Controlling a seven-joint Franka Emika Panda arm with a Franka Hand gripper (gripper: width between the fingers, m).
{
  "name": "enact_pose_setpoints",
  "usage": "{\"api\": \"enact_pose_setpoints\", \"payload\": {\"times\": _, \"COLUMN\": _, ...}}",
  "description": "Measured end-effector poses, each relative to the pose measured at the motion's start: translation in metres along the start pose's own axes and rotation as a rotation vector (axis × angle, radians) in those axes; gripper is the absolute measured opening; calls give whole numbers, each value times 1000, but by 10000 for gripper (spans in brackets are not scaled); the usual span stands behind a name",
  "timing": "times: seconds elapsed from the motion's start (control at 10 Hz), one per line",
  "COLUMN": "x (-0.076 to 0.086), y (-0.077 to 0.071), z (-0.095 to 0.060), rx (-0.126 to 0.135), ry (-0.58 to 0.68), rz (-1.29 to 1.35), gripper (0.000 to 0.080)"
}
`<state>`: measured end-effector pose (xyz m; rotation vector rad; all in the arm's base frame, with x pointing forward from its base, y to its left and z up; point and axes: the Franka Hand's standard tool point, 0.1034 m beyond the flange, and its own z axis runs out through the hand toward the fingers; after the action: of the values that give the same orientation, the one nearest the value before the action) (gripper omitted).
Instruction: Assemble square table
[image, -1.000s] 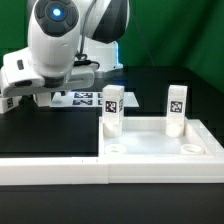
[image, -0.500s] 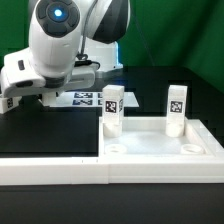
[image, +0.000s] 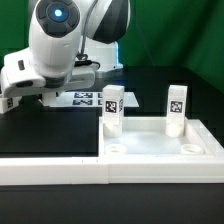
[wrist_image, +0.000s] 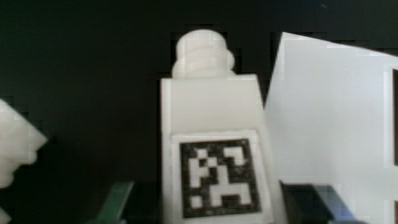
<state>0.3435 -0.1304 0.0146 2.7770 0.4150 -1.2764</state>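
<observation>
- The fingers have closed in the last second. The gripper (wrist_image: 222, 205) is where it was, but the grab has begun.
- The fingers (wrist_image: 118, 203) are partly closed. One dark finger sits on each side of a loose leg (wrist_image: 214, 130). They look like they are touching it.
- This leg lies flat on the black table with its tag facing up. Its round screw end points away from the fingers.
- Just beside the leg is a flat white piece (wrist_image: 338, 90), and on the other side a white lump (wrist_image: 15, 140). I cannot tell what either one is.
- In the exterior view the arm (image: 55, 45) fills the ten o'clock part, bent low over the table.
- The marker board (image: 85, 97) lies just beside the arm, near the middle.
- The table top (image: 160, 150) lies at four o'clock. Two standing legs (image: 112, 108) (image: 176, 108) are up on its far corners. The near corners have none.
- The white wall (image: 50, 165) runs along at seven o'clock.
- I think the next job is to lift the loose leg.
</observation>
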Motion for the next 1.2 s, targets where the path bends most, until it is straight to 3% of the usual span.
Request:
{"api": "enact_pose_setpoints", "payload": {"times": 0.2, "x": 12, "y": -6, "z": -56, "rx": -12, "ry": -12, "rz": -18, "gripper": 288}}
{"api": "enact_pose_setpoints", "payload": {"times": 0.4, "x": 7, "y": -5, "z": -99, "rx": -15, "ry": -5, "rz": -12, "gripper": 290}}
{"api": "enact_pose_setpoints", "payload": {"times": 0.6, "x": 11, "y": -4, "z": -104, "rx": -26, "ry": 43, "rz": -21, "gripper": 290}}
{"api": "enact_pose_setpoints", "payload": {"times": 0.8, "x": 13, "y": -2, "z": -112, "rx": -40, "ry": 199, "rz": -22, "gripper": 290}}
{"api": "enact_pose_setpoints", "payload": {"times": 0.9, "x": 11, "y": -1, "z": -129, "rx": -46, "ry": 239, "rz": -22, "gripper": 290}}
{"api": "enact_pose_setpoints", "payload": {"times": 1.1, "x": 23, "y": 12, "z": -197, "rx": -71, "ry": 362, "rz": -32, "gripper": 290}}
{"api": "enact_pose_setpoints", "payload": {"times": 1.2, "x": 26, "y": 21, "z": -217, "rx": -93, "ry": 412, "rz": -52, "gripper": 290}}
